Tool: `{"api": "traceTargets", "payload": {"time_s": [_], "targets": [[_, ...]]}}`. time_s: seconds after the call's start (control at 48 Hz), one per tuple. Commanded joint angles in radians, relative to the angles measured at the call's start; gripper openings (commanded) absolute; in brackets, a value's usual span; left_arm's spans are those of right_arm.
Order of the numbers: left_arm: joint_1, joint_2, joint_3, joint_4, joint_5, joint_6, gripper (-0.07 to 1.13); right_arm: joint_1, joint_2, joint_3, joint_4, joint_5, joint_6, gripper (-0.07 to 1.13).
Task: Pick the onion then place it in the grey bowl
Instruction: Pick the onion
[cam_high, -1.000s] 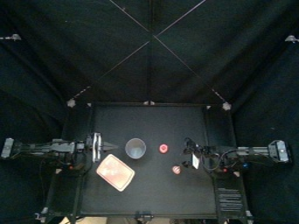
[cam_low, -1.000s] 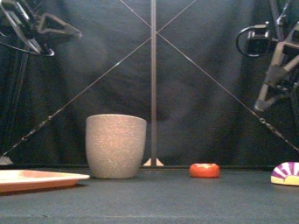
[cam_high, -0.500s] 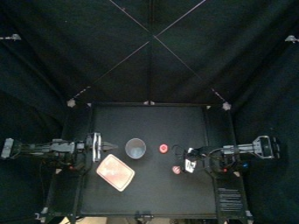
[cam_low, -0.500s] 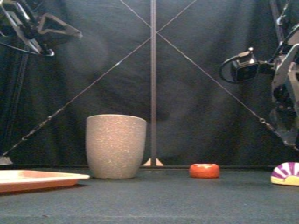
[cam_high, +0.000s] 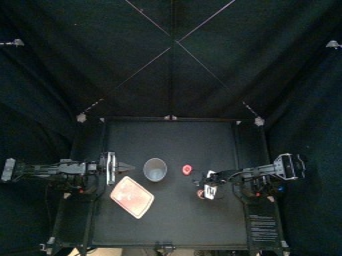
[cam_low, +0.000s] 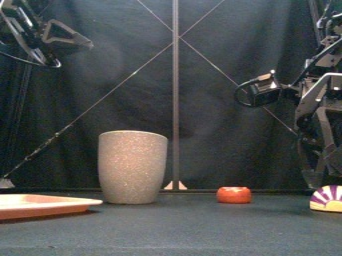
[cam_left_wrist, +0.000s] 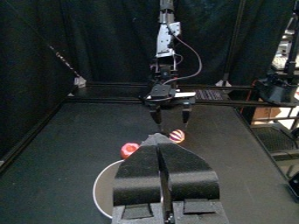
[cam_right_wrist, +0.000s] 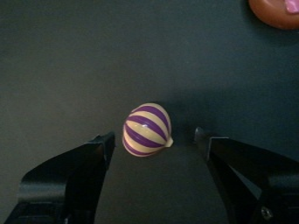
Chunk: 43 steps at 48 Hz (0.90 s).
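Roughly between onion (cam_low: 325, 199) and cup (cam_low: 134, 167): red toy (cam_low: 234, 194).

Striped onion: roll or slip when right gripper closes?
Probably rolls if nudged: the onion is rounded and tapered. It looks hard and smooth, so an off-centre pinch by the right gripper could squirt it out; its open jaws straddle it.
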Motion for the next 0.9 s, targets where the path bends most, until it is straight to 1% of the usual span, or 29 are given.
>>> {"api": "traceTargets", "payload": {"time_s": [0.021, 0.25, 0.5, 0.667, 0.75, 0.896], "targets": [[0.003, 0.002, -0.014, 0.002, -0.009, 0.0, 0.02, 0.023, 0.0, -0.009, 0.023, -0.025, 0.0, 1.04], [0.003, 0.002, -0.012, 0.0, -0.009, 0.0, 0.02, 0.046, 0.051, 0.002, 0.049, -0.052, -0.002, 1.04], [0.003, 0.002, -0.012, 0.0, -0.009, 0.0, 0.02, 0.06, 0.107, -0.003, 0.041, -0.054, -0.002, 1.04], [0.003, 0.002, -0.014, 0.0, -0.009, 0.0, 0.02, 0.061, 0.109, 0.0, 0.041, -0.054, -0.002, 1.03], [0.003, 0.002, -0.011, 0.0, -0.009, -0.002, 0.02, 0.063, 0.11, 0.002, 0.043, -0.054, -0.002, 0.99], [0.003, 0.002, -0.009, 0.0, -0.009, -0.002, 0.02, 0.066, 0.11, 0.003, 0.048, -0.052, -0.003, 0.83]]}}
